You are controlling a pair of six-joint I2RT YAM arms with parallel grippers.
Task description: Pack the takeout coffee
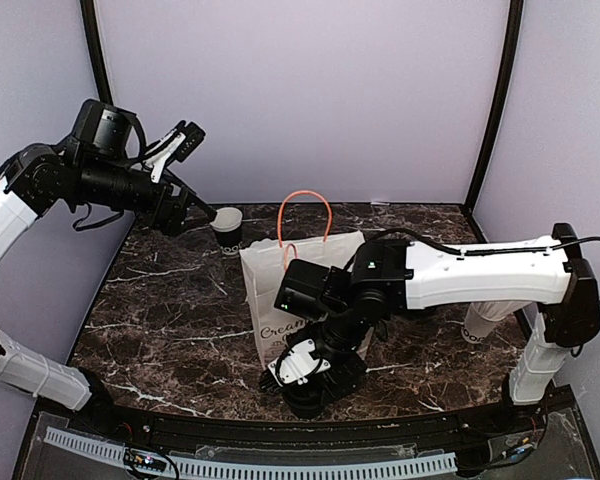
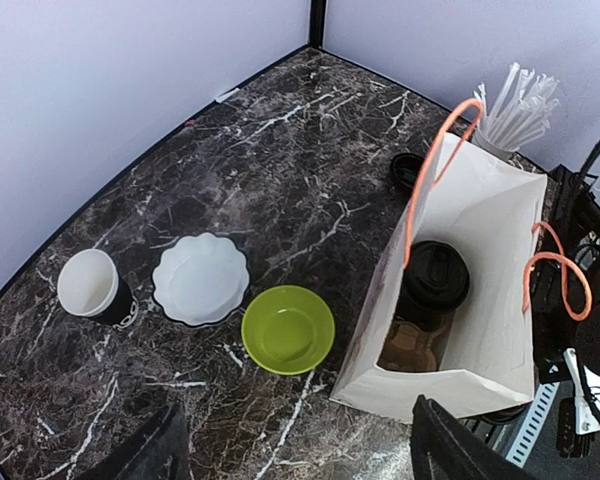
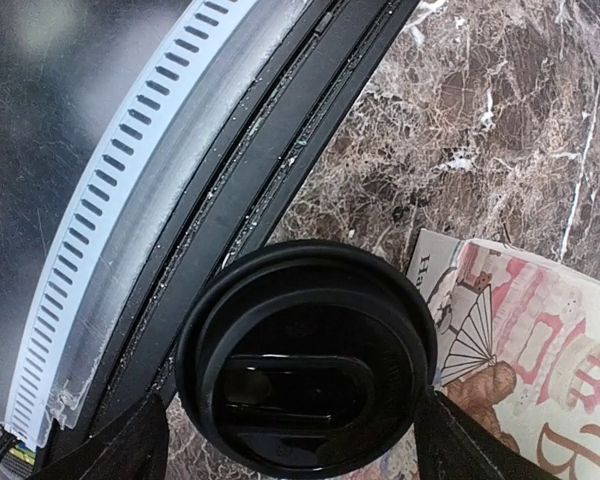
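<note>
Right gripper (image 1: 302, 378) looks clamped on the takeout coffee (image 3: 305, 360), held low with the paper bag (image 1: 268, 285) wall just beside its fingers and the bag mouth above, so too shallow a lift could snag and topple the bag, which holds another lidded cup (image 2: 435, 280)

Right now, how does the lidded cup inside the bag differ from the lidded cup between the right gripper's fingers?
Place: the cup in the bag stands inside the white paper bag; the outside cup is beside that bag's printed face, by the table's near edge.
Hold: the outside cup sits between the right gripper's fingers; no fingers flank the cup in the bag.
Shared: both wear black lids.
</note>
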